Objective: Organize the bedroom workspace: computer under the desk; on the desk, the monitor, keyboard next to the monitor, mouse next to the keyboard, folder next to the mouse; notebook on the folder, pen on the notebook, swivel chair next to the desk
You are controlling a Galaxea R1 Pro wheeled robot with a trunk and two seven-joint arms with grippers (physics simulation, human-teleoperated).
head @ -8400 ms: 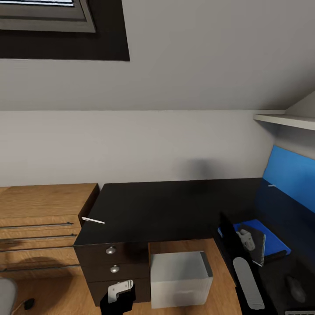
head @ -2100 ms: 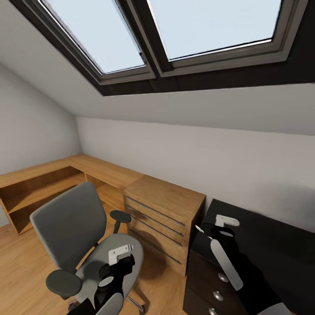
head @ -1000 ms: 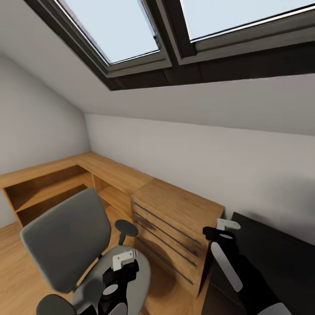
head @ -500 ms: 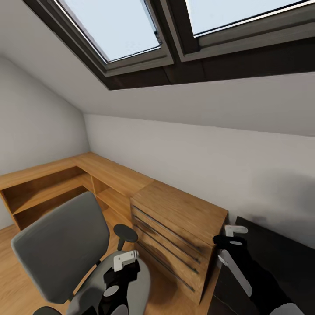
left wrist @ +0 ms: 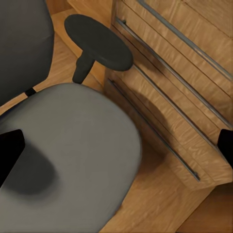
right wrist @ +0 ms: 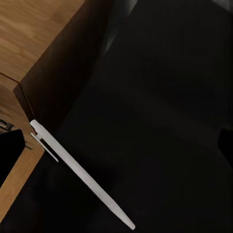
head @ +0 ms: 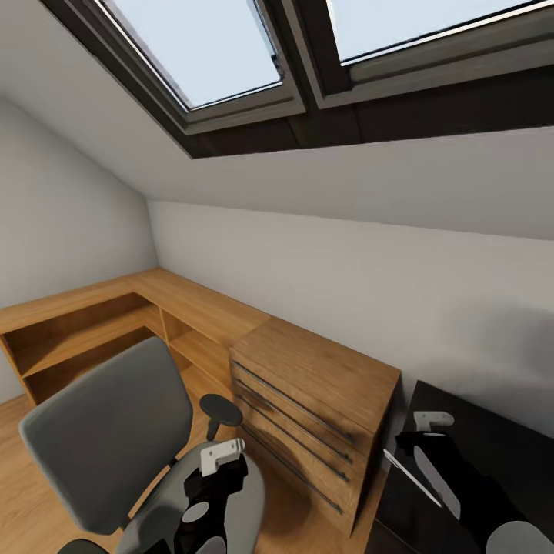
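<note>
Head view: one pen (head: 412, 477) lies diagonally on the black desk (head: 469, 431), near its left edge, beside one oak dresser (head: 323, 408). Right gripper (right wrist: 121, 141) hangs spread apart above the pen. Left gripper (left wrist: 116, 150), fingers apart, hovers over one swivel chair (head: 115, 431).

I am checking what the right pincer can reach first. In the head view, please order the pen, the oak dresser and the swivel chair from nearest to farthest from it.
1. pen, on the desk beside the right pincer.
2. oak dresser, just left of the desk.
3. swivel chair, far left, under the left pincer.
</note>
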